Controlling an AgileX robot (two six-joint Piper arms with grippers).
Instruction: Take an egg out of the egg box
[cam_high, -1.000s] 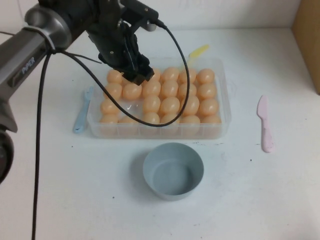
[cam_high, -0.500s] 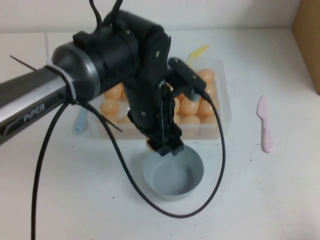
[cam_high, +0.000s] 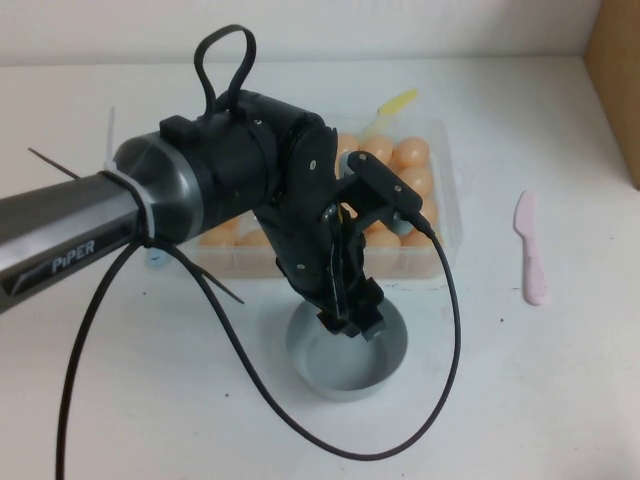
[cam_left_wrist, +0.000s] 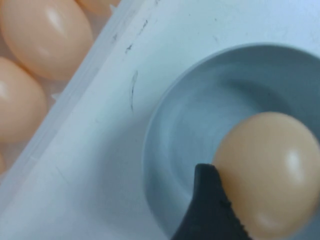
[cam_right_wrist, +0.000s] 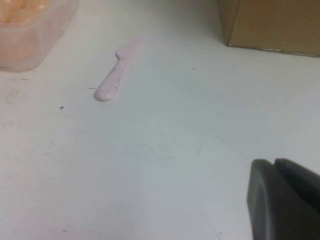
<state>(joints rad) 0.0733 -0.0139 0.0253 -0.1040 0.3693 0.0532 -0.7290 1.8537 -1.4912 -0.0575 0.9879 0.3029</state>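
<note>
My left gripper (cam_high: 350, 322) is open around one peach-orange egg (cam_left_wrist: 265, 170) inside the round grey-blue bowl (cam_high: 392, 368). One black finger (cam_left_wrist: 210, 210) is beside the egg; the other finger is out of view. The clear egg box (cam_high: 447, 195) lies behind the bowl, mostly hidden by the left arm, with several eggs (cam_high: 412, 153) showing at its right end. Its rim (cam_left_wrist: 75, 100) and eggs (cam_left_wrist: 45, 35) also show in the left wrist view. My right gripper (cam_right_wrist: 275, 167) is shut and empty, low over bare table.
A pink plastic knife (cam_high: 530, 250) lies right of the egg box, and also shows in the right wrist view (cam_right_wrist: 117, 72). A yellow spoon (cam_high: 397, 100) lies behind the box. A cardboard box (cam_high: 620, 80) stands at the far right edge.
My left gripper lifted an egg from the box, carried it toward me over the box's near wall, and has lowered it into the bowl.
</note>
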